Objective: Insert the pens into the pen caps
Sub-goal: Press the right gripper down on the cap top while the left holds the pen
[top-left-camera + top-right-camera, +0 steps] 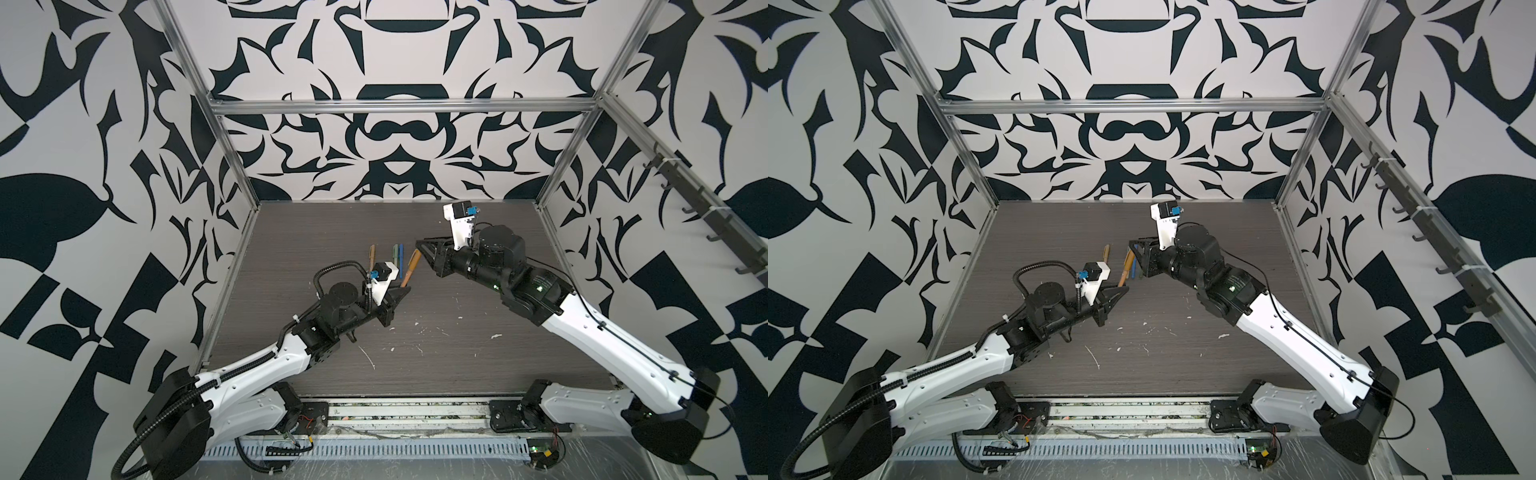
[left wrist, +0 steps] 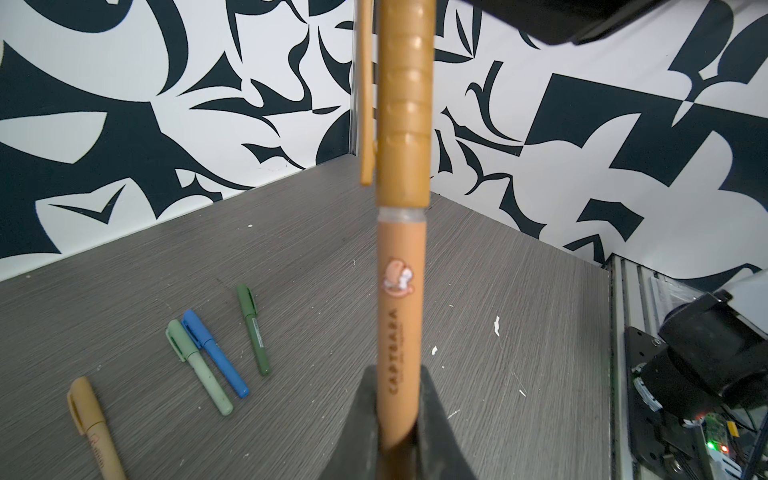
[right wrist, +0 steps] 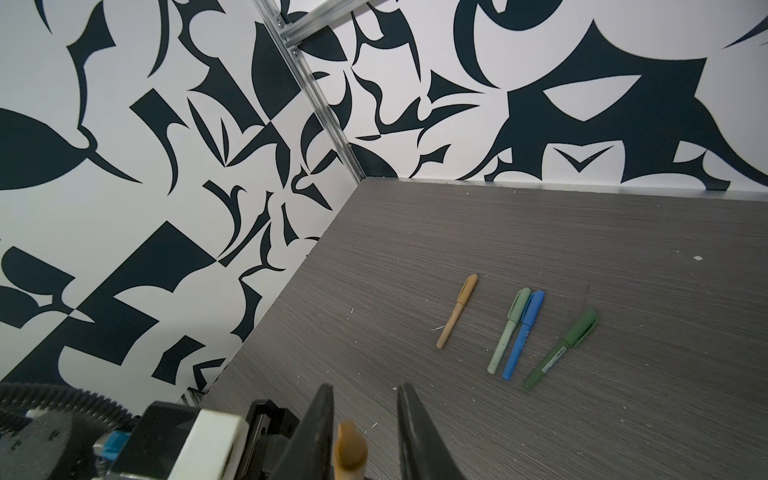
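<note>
1. Left tool (image 2: 401, 386) pinches the orange pen (image 2: 400, 316) near its tail, above the worktop (image 2: 519, 270).
2. Right tool (image 3: 365, 399) stands spread around its cap (image 3: 351, 451), apparently not touching.
3. Light, stiff, smooth plastic that may slip; grip the cap mid-length, off the clip (image 2: 366, 104).

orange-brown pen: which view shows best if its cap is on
Left wrist: the orange-brown pen fills the frame, gripped by the left pincer, its cap on the far end. Both top views show the pen small and slanted. The right wrist view shows only the cap's end.
</note>
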